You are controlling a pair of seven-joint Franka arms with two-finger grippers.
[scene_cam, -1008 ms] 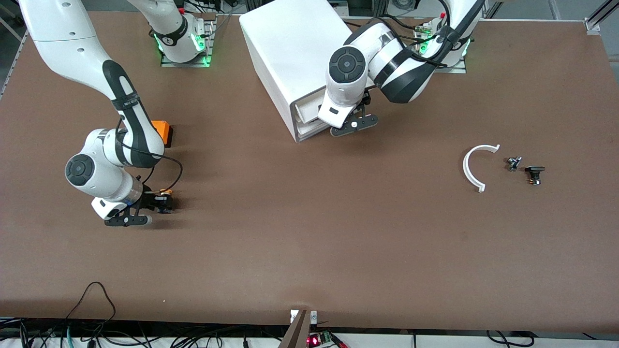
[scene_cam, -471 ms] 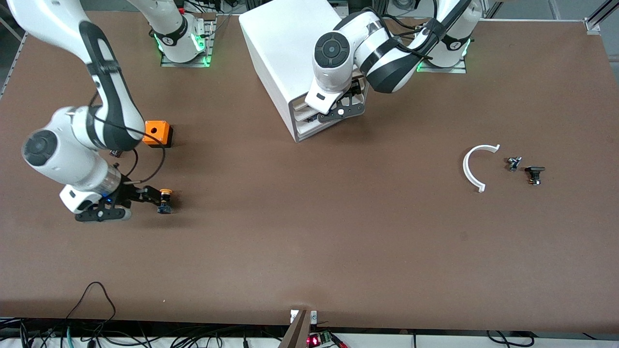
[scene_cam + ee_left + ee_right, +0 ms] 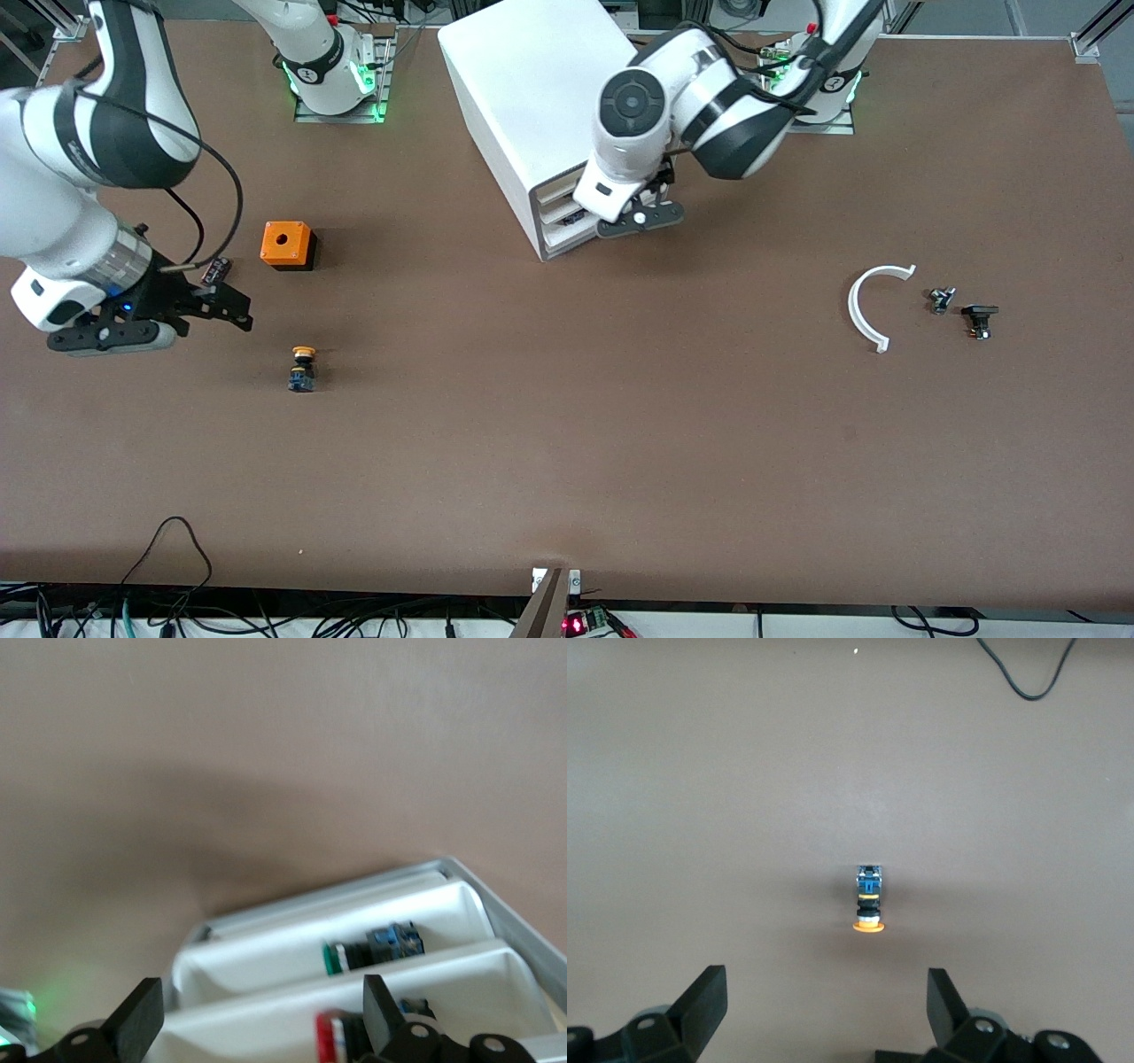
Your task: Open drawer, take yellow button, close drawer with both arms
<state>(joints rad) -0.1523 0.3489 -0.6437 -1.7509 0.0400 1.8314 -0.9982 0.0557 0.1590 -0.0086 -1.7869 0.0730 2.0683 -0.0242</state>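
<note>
The button (image 3: 302,368) lies on the table, nearer the front camera than the orange cube; in the right wrist view (image 3: 869,901) it is alone on bare table. My right gripper (image 3: 232,308) is open and empty, up over the table toward the right arm's end, apart from the button; its own view shows it too (image 3: 826,1001). The top drawer (image 3: 560,190) looks about flush with the two lower trays of the white cabinet (image 3: 532,89). My left gripper (image 3: 611,217) is open and empty in front of the tray fronts (image 3: 261,1028), not touching them.
An orange cube with a hole (image 3: 288,245) and a small dark flat part (image 3: 217,268) lie near the right gripper. A white curved piece (image 3: 873,306) and two small black parts (image 3: 941,299) (image 3: 979,319) lie toward the left arm's end. The trays hold small parts (image 3: 372,948).
My right gripper let go of the button and drew back toward the right arm's end. My left gripper pushed the protruding top drawer in, then backed slightly off the cabinet.
</note>
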